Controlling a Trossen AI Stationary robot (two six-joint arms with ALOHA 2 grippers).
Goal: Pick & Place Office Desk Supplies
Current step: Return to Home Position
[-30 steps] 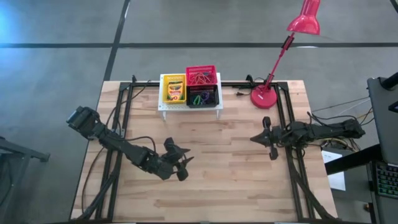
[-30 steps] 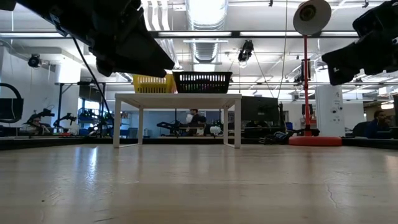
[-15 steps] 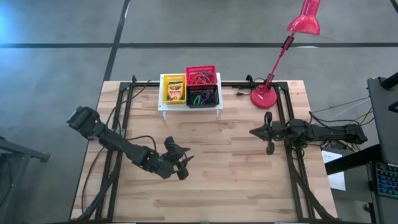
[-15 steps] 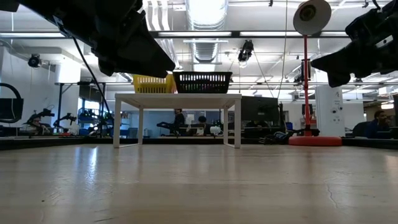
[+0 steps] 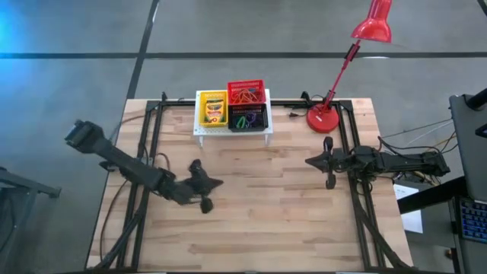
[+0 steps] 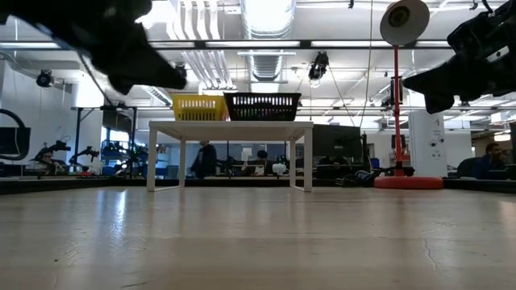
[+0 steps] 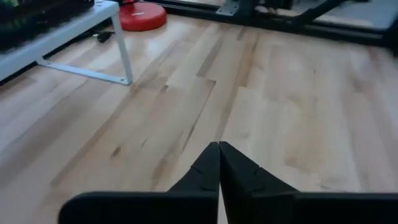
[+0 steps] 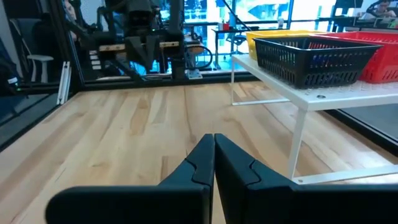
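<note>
Left gripper [image 5: 218, 183] above the bare wood of the table [image 5: 266, 221]. Jaws shut tight, fingertips [image 7: 206, 163] pressed flat against each other, nothing between them. Only empty boards straight ahead of those jaws. Off to one side of them and well apart, toward the far edge of the table, the white stand [image 5: 232, 131] with three baskets on top. Farther along that edge, the round foot of the red lamp [image 5: 323, 118].

Right gripper [image 5: 308, 162] across the table, facing the left one and well apart from it. Jaws closed here too, the two dark fingers [image 8: 193, 168] meeting along one line and holding nothing. Ahead of these jaws and off to the side, apart from them, the same stand, with the lamp foot on that same side and nearer.

On the stand, clear of both pairs of jaws:
- Yellow basket [image 6: 197, 106], with a crayon box [image 5: 213, 109] lying label-up inside.
- Black basket [image 6: 262, 105] just beside the yellow one, on the half of the stand nearer the jaws, with green and purple bits [image 5: 245, 121] in it.
- Red basket [image 8: 385, 56] behind the black one, farthest from the jaws, holding a tangle of red and orange loops [image 5: 245, 96].

In the room beyond, seen between the stand's legs in the low view, a person [image 6: 201, 159].
</note>
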